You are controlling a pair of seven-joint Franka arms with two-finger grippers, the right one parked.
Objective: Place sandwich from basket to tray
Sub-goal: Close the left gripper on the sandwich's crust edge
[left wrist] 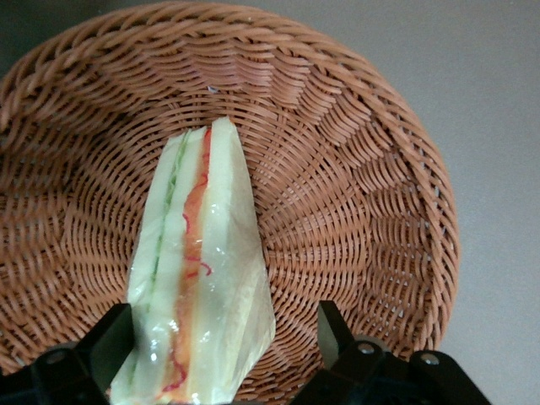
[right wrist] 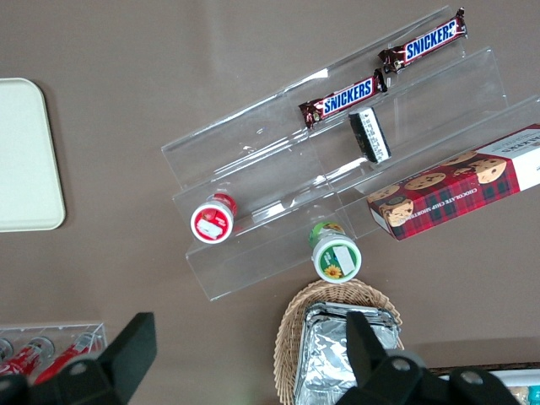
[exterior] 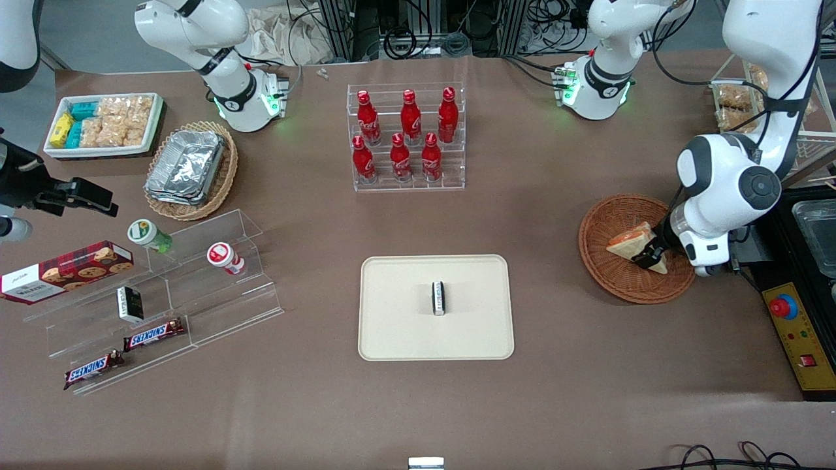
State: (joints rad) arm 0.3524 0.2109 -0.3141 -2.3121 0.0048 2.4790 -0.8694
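Observation:
The sandwich, a clear-wrapped wedge of white bread with orange-red and green filling, lies in the round reddish-brown basket toward the working arm's end of the table. My left gripper is above the basket, open, with its fingers on either side of the sandwich. In the left wrist view one finger overlaps the edge of the sandwich and the other finger stands apart over the basket weave. The cream tray lies mid-table, nearer the front camera, and also shows in the right wrist view.
A small black-and-white packet stands on the tray. A clear rack of red bottles stands farther back. An oval basket of foil pans, a white snack tray and an acrylic shelf lie toward the parked arm's end. A control box is beside the basket.

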